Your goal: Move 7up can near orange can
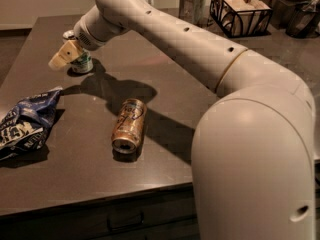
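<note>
The 7up can, white with green markings, stands upright at the far left of the dark table. My gripper is at the can's left side, in front of its upper part and hiding most of it. The orange can lies on its side near the table's middle, its silver end toward the front edge. It is well apart from the 7up can, nearer to the camera and to the right. My long pale arm reaches across the table from the right.
A crumpled blue and white snack bag lies at the left edge, about level with the orange can. A black wire basket, a jar of utensils and dark containers stand at the back right. The table's front edge runs below the orange can.
</note>
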Tool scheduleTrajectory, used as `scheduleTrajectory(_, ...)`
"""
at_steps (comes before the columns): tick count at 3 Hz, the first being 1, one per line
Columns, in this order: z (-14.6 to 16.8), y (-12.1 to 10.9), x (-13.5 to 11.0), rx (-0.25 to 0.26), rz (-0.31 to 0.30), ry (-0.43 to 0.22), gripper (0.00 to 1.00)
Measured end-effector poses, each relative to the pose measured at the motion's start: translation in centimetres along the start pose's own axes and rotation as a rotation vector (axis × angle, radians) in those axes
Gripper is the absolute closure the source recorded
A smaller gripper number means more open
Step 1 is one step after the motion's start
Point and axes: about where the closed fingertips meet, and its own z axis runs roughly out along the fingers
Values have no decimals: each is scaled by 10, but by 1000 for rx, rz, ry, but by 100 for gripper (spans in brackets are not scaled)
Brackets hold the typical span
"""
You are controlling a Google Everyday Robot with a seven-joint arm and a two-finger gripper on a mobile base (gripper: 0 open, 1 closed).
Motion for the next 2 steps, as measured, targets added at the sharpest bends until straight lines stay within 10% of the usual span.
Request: scheduleTrajectory(2, 13, -3, -17, -29, -1, -23, 41)
